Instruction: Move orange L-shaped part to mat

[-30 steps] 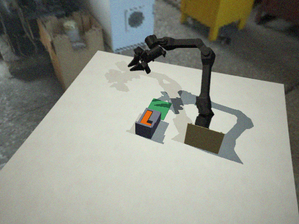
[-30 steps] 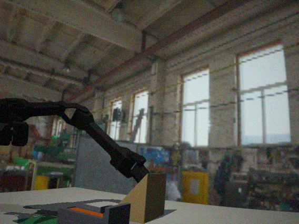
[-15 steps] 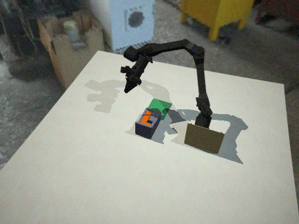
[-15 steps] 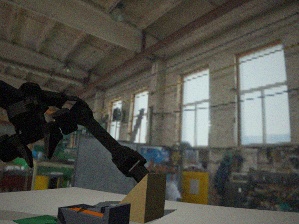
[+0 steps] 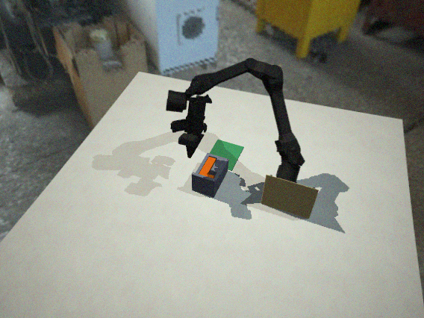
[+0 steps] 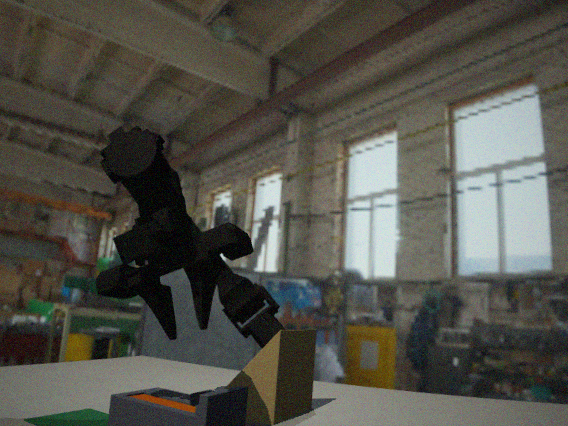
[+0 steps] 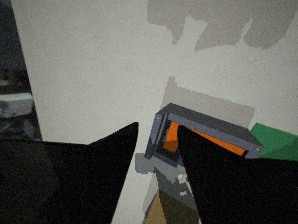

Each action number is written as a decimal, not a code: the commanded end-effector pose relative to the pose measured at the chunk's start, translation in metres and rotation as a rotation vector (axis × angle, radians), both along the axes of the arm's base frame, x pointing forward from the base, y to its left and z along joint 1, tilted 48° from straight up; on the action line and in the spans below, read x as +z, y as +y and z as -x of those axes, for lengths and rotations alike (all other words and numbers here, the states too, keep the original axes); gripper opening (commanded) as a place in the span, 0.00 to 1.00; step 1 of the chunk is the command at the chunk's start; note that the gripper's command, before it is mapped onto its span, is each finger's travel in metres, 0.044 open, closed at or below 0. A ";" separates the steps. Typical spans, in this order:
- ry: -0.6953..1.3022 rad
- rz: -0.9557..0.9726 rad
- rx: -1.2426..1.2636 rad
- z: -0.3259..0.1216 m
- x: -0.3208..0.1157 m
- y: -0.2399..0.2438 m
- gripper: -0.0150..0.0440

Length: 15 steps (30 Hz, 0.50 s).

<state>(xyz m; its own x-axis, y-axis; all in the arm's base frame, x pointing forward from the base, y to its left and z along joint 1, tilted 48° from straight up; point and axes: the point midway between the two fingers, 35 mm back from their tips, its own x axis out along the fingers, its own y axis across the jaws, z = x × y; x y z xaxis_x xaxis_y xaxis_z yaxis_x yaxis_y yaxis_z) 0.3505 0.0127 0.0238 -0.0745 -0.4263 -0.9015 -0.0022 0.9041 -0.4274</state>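
The orange L-shaped part [image 5: 207, 166] [image 6: 165, 402] [image 7: 171, 136] lies in the pocket of the dark grey tray [image 5: 202, 186] [image 6: 145, 416] [image 7: 215, 121], with no raised end visible. Shadow covers some of its short leg, and a finger hides some of it in the wrist view. My gripper [image 5: 190, 154] [image 6: 187, 333] [image 7: 157, 128] is partly open and empty, pointing down above the tray without touching it. In the wrist view the tray's near end shows between and behind the fingertips. The green mat [image 5: 229, 149] [image 6: 75, 417] [image 7: 275, 142] is bare, beside the tray.
A tan wedge-shaped block [image 5: 289, 198] [image 6: 295, 375] [image 7: 154, 211] stands on the pale table [image 5: 186, 254] near the arm's base, to the right of the tray in the top view. Shadows of the arm fall across the table, the tray and the mat.
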 end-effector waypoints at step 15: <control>-0.053 0.395 -0.129 0.052 -0.028 0.023 0.56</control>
<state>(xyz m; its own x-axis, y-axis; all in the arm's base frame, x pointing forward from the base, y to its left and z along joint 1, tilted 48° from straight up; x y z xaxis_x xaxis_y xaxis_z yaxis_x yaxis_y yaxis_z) 0.3003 0.0377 -0.0028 -0.1050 -0.7164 -0.6898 0.1228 0.6790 -0.7238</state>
